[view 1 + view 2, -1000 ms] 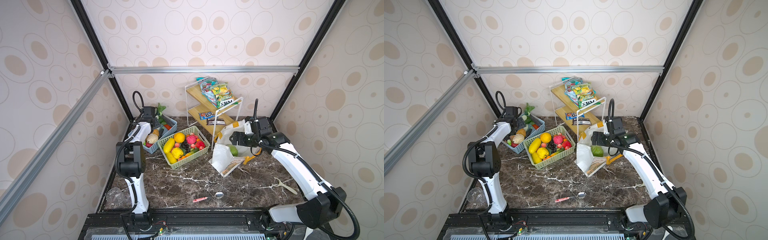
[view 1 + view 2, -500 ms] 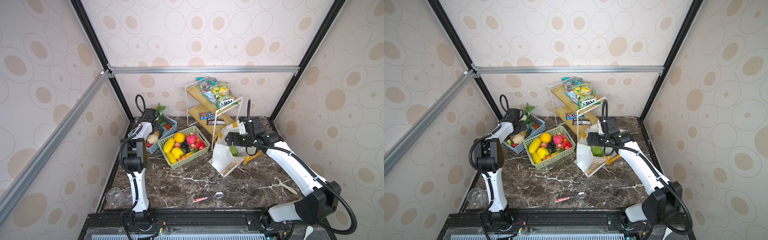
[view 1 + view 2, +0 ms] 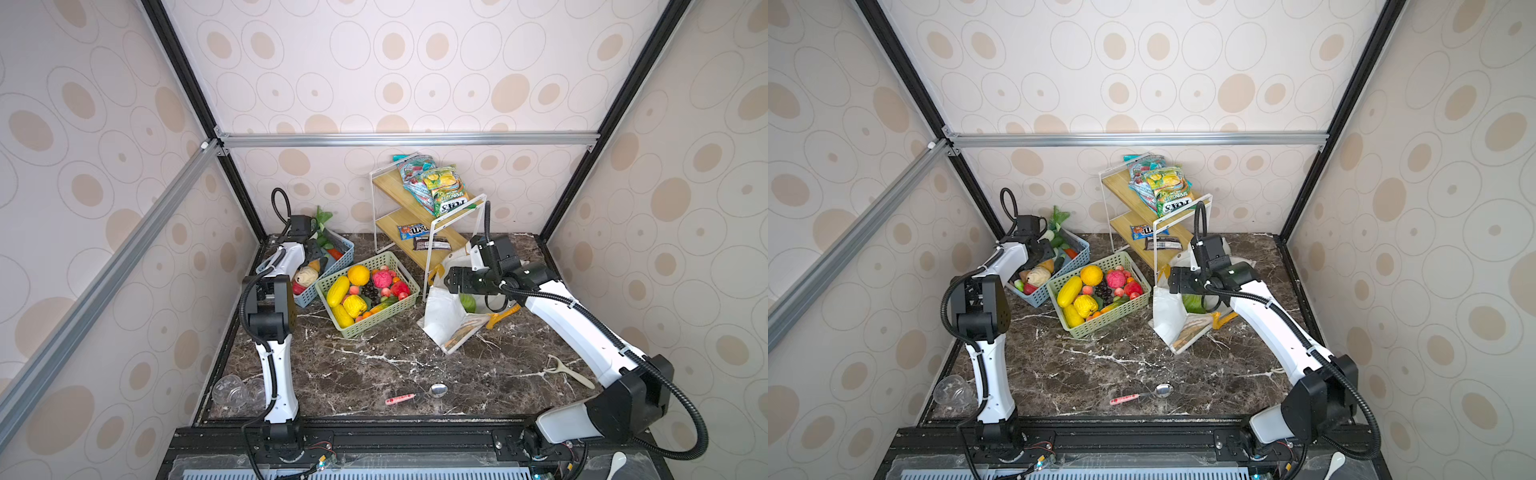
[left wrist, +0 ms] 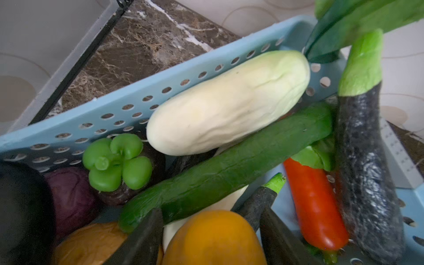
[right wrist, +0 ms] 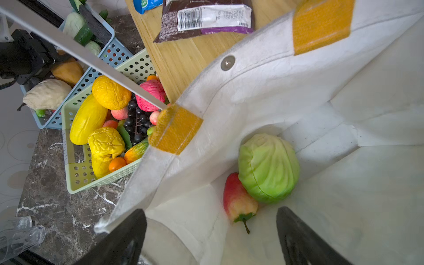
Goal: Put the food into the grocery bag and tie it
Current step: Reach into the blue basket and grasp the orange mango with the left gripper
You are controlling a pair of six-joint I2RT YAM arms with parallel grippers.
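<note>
Your right pincer has swung left over the bag on the surface, jaws spread wide and empty above the cabbage already inside. Your left arm has pushed deeper into the blue basket. There the left pincer straddles the orange piece; whether it grips yet, you cannot tell. Close squarely on its widest part, lift straight up clear of the cucumber, and hold the bag's mouth open.

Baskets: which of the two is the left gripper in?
The blue basket, back left, holding vegetables: the left gripper is down among them, at an orange piece. The green basket of fruit beside it has no gripper over it.
</note>
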